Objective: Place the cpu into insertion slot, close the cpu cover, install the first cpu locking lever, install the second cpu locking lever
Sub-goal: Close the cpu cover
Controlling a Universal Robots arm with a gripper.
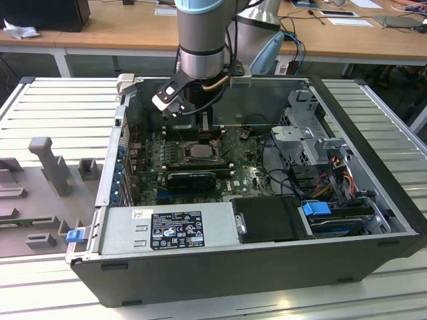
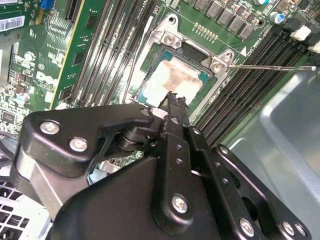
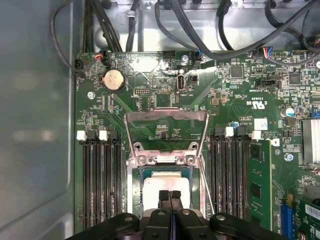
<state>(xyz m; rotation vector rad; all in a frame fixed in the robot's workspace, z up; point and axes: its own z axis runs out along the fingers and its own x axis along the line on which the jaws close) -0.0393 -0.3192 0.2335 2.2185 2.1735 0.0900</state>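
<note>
Directly beneath the gripper [image 3: 169,194] (fingers pressed together, empty) the cpu [image 3: 161,181] lies seated, cpu cover [image 3: 133,195] still up — locking lever [image 2: 270,66] unlatched, lever installation still to come.

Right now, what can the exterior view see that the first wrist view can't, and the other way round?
From the exterior view you get the whole computer case, the big grey robot arm hanging over it, and the wooden desks behind. The first wrist view adds a round silver battery and the gripper, its black fingertips pressed together right by the chip. Both views share the green board and that silver square chip in the middle of it.
</note>
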